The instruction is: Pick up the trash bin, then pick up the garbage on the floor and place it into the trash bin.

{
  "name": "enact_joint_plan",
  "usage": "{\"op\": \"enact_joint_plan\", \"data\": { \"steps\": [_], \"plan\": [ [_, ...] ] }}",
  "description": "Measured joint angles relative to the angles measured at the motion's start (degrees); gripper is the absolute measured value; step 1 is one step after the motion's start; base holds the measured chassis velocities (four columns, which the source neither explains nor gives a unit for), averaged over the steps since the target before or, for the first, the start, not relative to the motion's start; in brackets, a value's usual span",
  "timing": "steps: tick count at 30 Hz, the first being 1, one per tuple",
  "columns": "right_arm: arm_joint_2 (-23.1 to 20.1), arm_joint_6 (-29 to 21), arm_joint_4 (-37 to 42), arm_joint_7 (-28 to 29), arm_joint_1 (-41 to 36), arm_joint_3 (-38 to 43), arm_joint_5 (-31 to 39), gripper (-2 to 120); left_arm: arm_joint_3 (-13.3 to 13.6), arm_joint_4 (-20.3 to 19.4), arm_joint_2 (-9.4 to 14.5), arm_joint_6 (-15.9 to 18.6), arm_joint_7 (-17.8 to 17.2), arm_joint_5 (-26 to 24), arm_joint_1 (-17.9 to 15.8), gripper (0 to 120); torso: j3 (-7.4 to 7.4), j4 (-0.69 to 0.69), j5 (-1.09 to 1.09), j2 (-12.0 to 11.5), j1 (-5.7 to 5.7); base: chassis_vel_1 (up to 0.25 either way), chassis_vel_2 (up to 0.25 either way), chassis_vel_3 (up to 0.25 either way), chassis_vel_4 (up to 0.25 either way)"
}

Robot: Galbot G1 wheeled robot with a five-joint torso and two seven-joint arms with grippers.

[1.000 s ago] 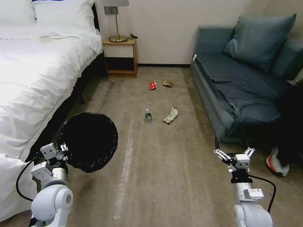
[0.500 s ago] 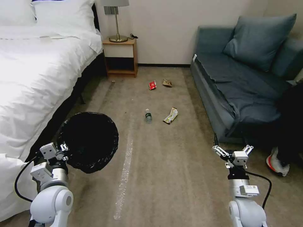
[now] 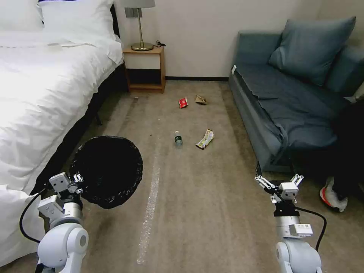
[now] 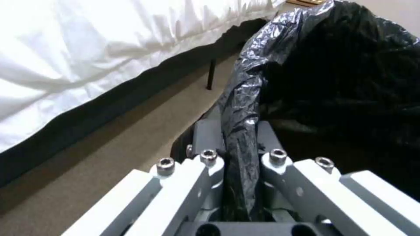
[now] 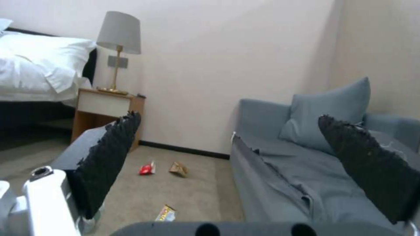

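The left gripper [image 4: 241, 164] is clamped on the bag-lined rim of the trash bin [image 3: 108, 170], holding it up off the carpet with the mouth open, I'd guess so stuff can drop in. The right gripper [image 3: 280, 182] is spread wide and empty; the bottle [image 3: 178, 139] and wrapper [image 3: 205, 138] lie well ahead of it.

The bed [image 3: 41, 94] runs along the left, the sofa [image 3: 288, 102] along the right, with the floor [image 3: 204, 212] between them. A nightstand [image 3: 146, 68] stands against the far wall beside the bed, a lamp [image 3: 140, 26] on it. On the floor, the bottle [image 3: 178, 139] lies left of the wrapper [image 3: 205, 138]; farther back, the snack packet [image 3: 183, 102] lies left of the crumpled paper [image 3: 200, 99]. The trash bin [image 3: 107, 170] hangs near left, beside the bed, its rim in the left gripper [image 4: 238, 154]. The right gripper [image 3: 280, 182] hovers near right, before the sofa
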Motion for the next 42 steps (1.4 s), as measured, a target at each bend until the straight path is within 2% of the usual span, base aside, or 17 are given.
{"op": "enact_joint_plan", "data": {
  "steps": [12, 42],
  "plan": [
    [0.1, 0.3, -0.1, -1.0, -0.3, 0.4, 0.3, 100, 0.1, 0.2, -0.1, 0.0, 0.0, 0.0, -0.1, 4, 0.00, 0.00, -0.01, 0.0, 0.00, -0.014, 0.017, 0.019, -0.015],
    [0.6, 1.1, 0.0, -1.9, -0.7, 0.8, 0.2, 100, 0.1, 0.2, 0.1, -0.9, 0.2, 0.1, 0.4, 4, 0.00, 0.00, 0.00, 0.0, 0.00, -0.105, 0.102, 0.103, -0.099]
  ]
}}
